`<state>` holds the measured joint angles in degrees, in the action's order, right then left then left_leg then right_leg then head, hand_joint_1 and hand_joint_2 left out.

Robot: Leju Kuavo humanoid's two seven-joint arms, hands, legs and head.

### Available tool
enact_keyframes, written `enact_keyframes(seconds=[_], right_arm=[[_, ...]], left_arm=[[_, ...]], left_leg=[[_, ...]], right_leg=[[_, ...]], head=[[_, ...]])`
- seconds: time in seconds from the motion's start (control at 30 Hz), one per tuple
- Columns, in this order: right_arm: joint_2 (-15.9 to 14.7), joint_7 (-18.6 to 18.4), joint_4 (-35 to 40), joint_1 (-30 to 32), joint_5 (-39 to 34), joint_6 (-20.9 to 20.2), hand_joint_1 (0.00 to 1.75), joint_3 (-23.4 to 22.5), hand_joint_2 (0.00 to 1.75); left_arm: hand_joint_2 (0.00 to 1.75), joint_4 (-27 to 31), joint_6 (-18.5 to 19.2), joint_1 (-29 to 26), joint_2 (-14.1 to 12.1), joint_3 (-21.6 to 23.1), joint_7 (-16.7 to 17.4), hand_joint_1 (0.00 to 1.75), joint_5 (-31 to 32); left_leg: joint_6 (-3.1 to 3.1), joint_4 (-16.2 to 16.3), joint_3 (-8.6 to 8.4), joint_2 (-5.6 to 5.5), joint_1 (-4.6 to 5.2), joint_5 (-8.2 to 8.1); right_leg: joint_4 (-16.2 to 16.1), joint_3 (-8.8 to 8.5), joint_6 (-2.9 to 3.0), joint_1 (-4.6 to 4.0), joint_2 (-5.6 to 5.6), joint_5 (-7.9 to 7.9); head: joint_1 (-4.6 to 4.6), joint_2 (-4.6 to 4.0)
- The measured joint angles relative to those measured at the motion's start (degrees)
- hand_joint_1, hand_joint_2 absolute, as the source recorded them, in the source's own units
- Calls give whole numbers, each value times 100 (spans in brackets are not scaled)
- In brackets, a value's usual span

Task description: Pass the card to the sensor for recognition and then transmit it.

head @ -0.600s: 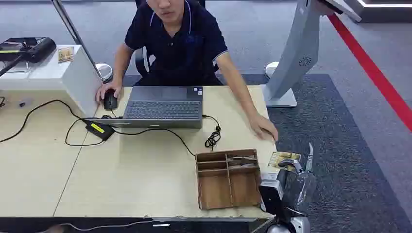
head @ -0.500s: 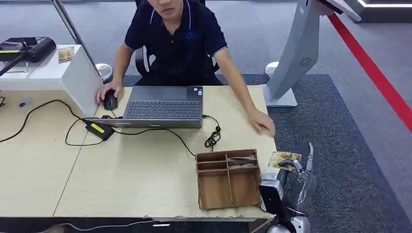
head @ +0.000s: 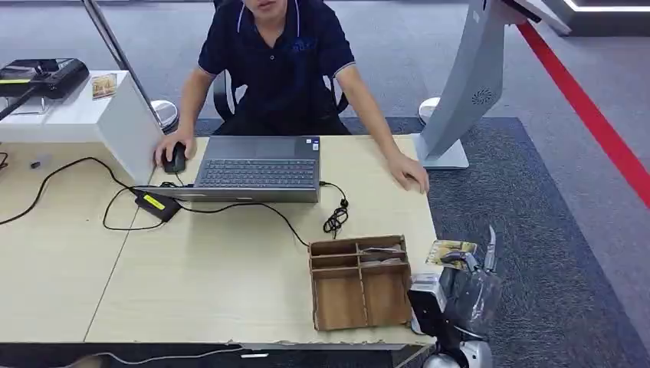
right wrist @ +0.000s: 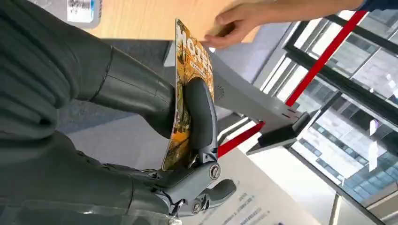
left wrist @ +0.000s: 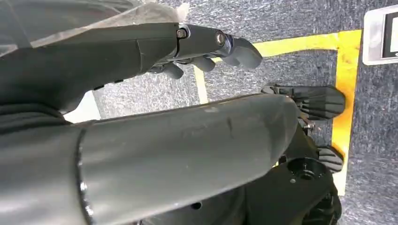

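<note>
Here the card (right wrist: 187, 89) is pinched by the right hand (head: 464, 280) beside the wooden tray (head: 360, 284), while nothing is held in the left hand (left wrist: 206, 51), its fingers held open.

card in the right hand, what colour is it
Mostly orange-yellow with printed lettering, the card shows best in the right wrist view.

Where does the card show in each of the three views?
Head view: the card sits low at right, just off the desk's right edge, held by the right hand.
Left wrist view: not in it.
Right wrist view: the card stands edge-on at centre, pinched.
Shared landmark: the person's hand.
</note>
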<state>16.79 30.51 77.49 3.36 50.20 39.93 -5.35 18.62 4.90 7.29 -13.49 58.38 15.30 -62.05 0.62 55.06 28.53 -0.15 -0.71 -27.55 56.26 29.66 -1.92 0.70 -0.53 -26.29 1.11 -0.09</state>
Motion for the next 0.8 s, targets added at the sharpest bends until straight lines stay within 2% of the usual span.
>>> enact_keyframes(seconds=[0.17,0.27,0.37,0.53,0.8], right_arm=[[-7,332,-621,-316,710,0,175,-1023,175],[4,406,-985,-417,1060,0,175,-1619,175],[22,365,-1253,-461,1189,0,175,-2022,175],[42,323,-1559,-463,1428,0,175,-2409,175],[59,326,-1834,-471,1526,0,175,-2715,175]], left_arm=[[0,0,-20,-3,0,0,2,0,-31],[0,0,-29,-2,0,-2,2,0,-44],[0,0,-66,-4,0,-6,13,0,-61],[0,0,-88,-3,4,-13,63,0,-81],[0,0,-99,-3,11,-17,70,0,-87]], left_leg=[[0,1,-1,0,1,0],[0,1,0,0,1,0],[3,1,1,1,1,-3],[5,0,2,0,-1,-4],[5,1,1,0,0,-4]], right_leg=[[-2,1,0,2,0,0],[-2,1,-1,2,0,0],[-1,5,-1,1,1,0],[0,6,0,0,1,-2],[0,3,0,0,1,-2]], head=[[2,0],[0,0],[0,0],[0,0],[2,0]])
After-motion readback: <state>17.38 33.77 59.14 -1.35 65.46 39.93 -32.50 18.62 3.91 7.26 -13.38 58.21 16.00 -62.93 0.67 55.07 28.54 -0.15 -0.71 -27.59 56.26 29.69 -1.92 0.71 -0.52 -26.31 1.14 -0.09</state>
